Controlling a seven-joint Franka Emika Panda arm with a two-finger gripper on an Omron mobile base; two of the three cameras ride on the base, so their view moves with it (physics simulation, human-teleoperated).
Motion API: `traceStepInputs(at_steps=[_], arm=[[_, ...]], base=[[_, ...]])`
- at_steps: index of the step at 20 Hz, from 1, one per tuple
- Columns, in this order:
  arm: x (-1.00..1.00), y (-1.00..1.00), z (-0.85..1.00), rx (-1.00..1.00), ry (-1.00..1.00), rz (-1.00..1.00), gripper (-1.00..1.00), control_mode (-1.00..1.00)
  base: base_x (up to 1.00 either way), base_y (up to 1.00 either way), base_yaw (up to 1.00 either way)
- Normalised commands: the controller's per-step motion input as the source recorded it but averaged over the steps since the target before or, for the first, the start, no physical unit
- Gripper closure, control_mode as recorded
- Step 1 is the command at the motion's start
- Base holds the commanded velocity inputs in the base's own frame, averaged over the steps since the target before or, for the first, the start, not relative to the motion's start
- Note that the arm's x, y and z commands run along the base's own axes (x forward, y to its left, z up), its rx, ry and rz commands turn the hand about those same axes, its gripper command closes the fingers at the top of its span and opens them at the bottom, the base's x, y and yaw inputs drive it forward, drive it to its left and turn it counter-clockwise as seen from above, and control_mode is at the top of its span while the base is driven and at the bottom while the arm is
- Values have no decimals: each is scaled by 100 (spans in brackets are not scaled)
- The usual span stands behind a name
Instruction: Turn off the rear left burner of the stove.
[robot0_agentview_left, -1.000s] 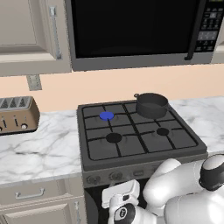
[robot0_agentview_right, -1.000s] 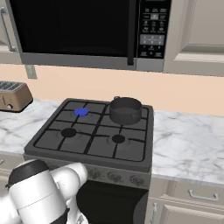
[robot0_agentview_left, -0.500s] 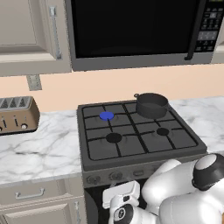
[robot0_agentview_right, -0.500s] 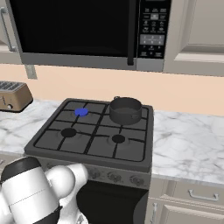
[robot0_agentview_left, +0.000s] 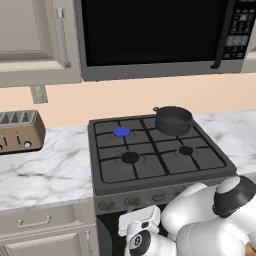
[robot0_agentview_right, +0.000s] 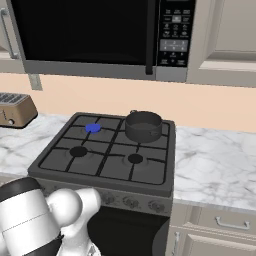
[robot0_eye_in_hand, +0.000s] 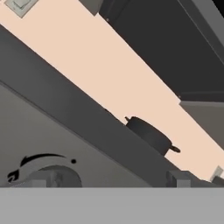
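Observation:
The rear left burner (robot0_agentview_left: 121, 132) (robot0_agentview_right: 92, 128) shows a bright blue disc between the black grate bars of the dark grey stove (robot0_agentview_left: 150, 162) (robot0_agentview_right: 100, 165). My gripper (robot0_eye_in_hand: 109, 181) hangs low, close in front of the stove's front panel. It is open, with its two tips set wide apart and nothing between them. In the hand view, which is rolled, a round knob (robot0_eye_in_hand: 48, 173) with a curved mark sits just by one tip. The knob row (robot0_agentview_left: 132, 201) (robot0_agentview_right: 131, 202) lies right above my white hand in the left base view.
A black pot (robot0_agentview_left: 173, 120) (robot0_agentview_right: 143, 126) (robot0_eye_in_hand: 148, 133) stands on the rear right burner. A black microwave (robot0_agentview_left: 150, 35) (robot0_agentview_right: 90, 30) hangs over the stove. A toaster (robot0_agentview_left: 17, 131) (robot0_agentview_right: 15, 109) sits on the marble counter (robot0_agentview_left: 50, 172) to the left.
The arm's elbow has shifted left in both base views. The stove, pot and blue burner stay the same.

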Motion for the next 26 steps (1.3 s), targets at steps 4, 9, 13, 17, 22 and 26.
traceStepInputs(at_steps=[4,9,13,17,22,26], arm=[[6,-1,-17,0,0,0,-100,-100],[20,-9,-9,0,0,1,-100,-100],[20,-8,-6,0,0,2,-100,-100],[13,0,-14,0,2,2,-100,-100],[13,-5,-22,0,3,1,-100,-100],[16,-12,-21,0,2,1,-100,-100]], base=[[0,0,0],[0,0,0],[0,0,0],[0,0,0],[0,0,0],[0,0,0]])
